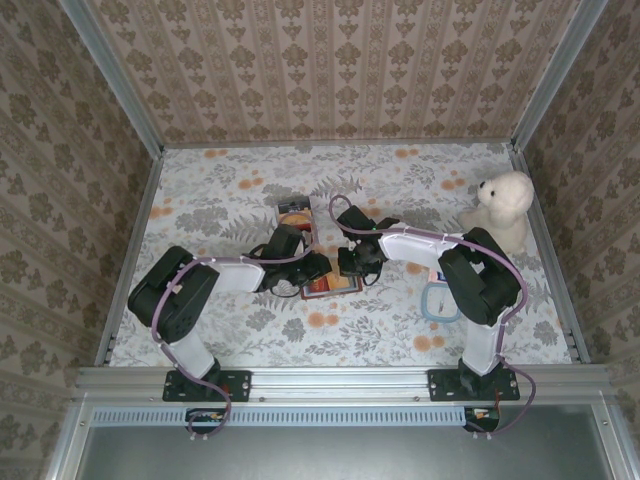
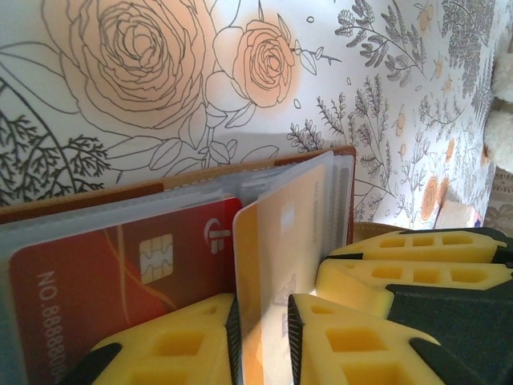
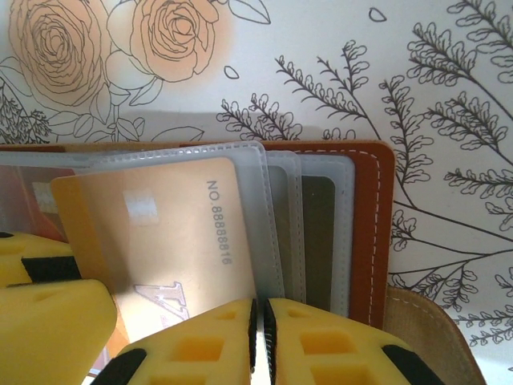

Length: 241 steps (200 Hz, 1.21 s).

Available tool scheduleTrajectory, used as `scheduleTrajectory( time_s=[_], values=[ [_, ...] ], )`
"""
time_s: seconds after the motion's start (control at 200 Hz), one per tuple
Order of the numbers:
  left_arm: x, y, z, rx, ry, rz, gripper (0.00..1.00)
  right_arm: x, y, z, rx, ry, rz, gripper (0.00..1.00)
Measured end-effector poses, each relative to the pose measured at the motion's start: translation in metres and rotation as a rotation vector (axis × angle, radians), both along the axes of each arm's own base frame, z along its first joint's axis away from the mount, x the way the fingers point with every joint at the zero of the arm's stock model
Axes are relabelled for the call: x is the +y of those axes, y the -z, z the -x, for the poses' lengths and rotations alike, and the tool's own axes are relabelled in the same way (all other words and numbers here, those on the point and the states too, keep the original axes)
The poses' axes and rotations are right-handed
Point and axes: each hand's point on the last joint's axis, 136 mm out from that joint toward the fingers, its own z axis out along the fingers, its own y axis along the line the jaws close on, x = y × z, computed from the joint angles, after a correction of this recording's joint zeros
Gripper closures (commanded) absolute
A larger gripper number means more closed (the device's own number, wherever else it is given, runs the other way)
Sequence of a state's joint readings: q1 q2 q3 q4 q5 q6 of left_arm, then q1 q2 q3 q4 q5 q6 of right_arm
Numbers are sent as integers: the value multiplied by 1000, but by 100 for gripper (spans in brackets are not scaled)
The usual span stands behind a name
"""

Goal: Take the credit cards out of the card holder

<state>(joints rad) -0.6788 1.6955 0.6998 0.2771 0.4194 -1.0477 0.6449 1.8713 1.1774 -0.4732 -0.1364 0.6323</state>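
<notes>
1. Card holder (image 1: pixel 332 285) lies open on the flowered table (image 1: pixel 220 190) in the top view, near the middle and slightly toward the near edge. The left gripper (image 1: pixel 305 272) and the right gripper (image 1: pixel 350 262) meet over it from opposite sides, probably so that one can steady it while the other draws a card. A small dark box (image 1: pixel 293 214) sits just beyond it on the far side. A teddy bear (image 1: pixel 500 210) is well apart at the far right, and neither is in the way.

2. In the left wrist view, the left gripper (image 2: pixel 260 321) has a yellow finger on each side of a gold card (image 2: pixel 276 233) and is closing on its near edge. The card stands partly out of the clear sleeves (image 2: pixel 325 172), which looks like a grip being set for pulling. A red card (image 2: pixel 120 273) sits inside its own sleeve to the left.

3. In the right wrist view, the right gripper (image 3: pixel 258 317) has its fingers pressed together, with only a hairline slit between them. They sit at the near edge of the clear sleeves, just right of the gold card. Whether a sleeve is caught between them cannot be told. The placement reads as pinning the holder so that the card slides free rather than dragging the holder along.
</notes>
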Motion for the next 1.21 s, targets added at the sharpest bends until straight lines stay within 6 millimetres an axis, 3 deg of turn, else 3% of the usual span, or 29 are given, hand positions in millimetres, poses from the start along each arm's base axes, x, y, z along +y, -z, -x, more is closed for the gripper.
scheduleTrajectory(
  time_s=[0.565, 0.955, 1.205],
  values=[
    [10, 5, 1, 2, -15, 9, 100, 0, 2, 0, 1, 0, 2, 84],
    [30, 0, 5, -3, -40, -1, 100, -2, 3, -3, -6, 9, 15, 86],
    [47, -20, 11, -44, -20, -44, 100, -1, 0, -4, -13, 2, 10, 83]
  ],
)
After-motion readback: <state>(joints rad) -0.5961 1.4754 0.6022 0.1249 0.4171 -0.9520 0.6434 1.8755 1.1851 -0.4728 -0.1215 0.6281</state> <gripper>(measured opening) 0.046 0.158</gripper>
